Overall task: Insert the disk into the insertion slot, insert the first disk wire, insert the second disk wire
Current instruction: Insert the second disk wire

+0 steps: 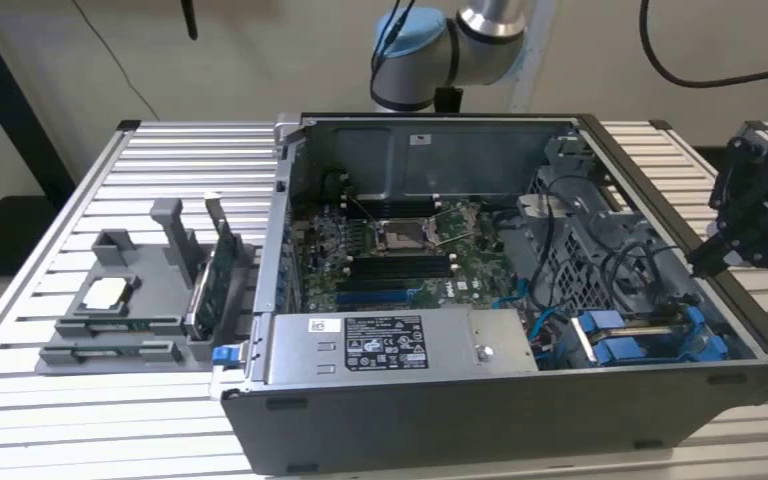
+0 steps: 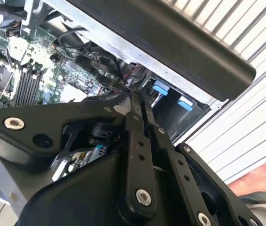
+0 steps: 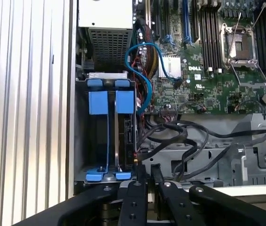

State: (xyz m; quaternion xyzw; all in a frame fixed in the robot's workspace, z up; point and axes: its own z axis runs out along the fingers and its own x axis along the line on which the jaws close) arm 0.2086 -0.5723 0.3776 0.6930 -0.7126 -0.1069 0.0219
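Note:
Inside the open computer case (image 1: 491, 420), bright blue carrier frames (image 3: 107, 101) stand in the dark-grey insertion slot (image 3: 80, 136), seen in the exterior view at the case's near right corner (image 1: 638, 338). The disk sits between those frames; only its dark edge (image 3: 129, 134) shows. My black gripper (image 1: 695, 268) hangs over the case's right side, just above the slot's end, where a bundle of black wires (image 3: 170, 134) runs. In both wrist views the fingers (image 3: 136, 188) stand slightly apart at the gripper's tip (image 2: 135, 94) (image 3: 144, 167), with nothing clearly between them.
A grey labelled power-supply box (image 1: 398, 345) and the green motherboard (image 1: 398, 250) lie in the case. A blue cable (image 3: 144, 70) loops beside the slot. A grey parts fixture (image 1: 131, 310) stands on the slatted table (image 1: 64, 200) at the exterior view's left. A person's hand (image 2: 264, 176) rests nearby.

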